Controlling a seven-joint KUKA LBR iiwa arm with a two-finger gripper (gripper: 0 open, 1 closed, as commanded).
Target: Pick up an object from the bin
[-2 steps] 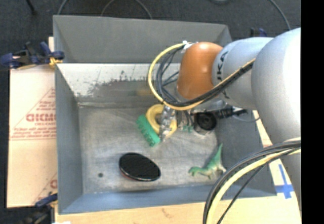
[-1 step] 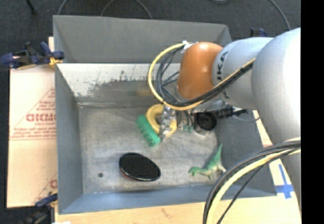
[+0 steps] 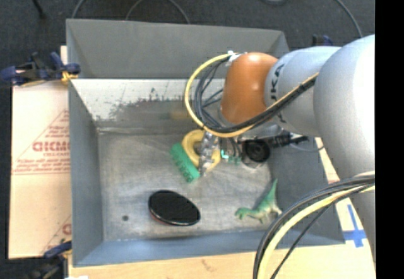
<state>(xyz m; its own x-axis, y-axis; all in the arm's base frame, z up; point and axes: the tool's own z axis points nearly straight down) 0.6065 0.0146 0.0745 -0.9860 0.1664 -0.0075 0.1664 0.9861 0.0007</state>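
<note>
Gripper (image 3: 206,159) low in the bin (image 3: 81,164), touching a brush with a yellow loop handle and green bristles; open or clenched, cannot tell. Bare floor lies left.

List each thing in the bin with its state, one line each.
Green-bristled brush with a yellow loop handle: lying on its side, partly hidden behind the gripper.
Black oval disc: lying flat, apart from the others.
Green toy dinosaur: lying apart, at the view's lower right.
</note>
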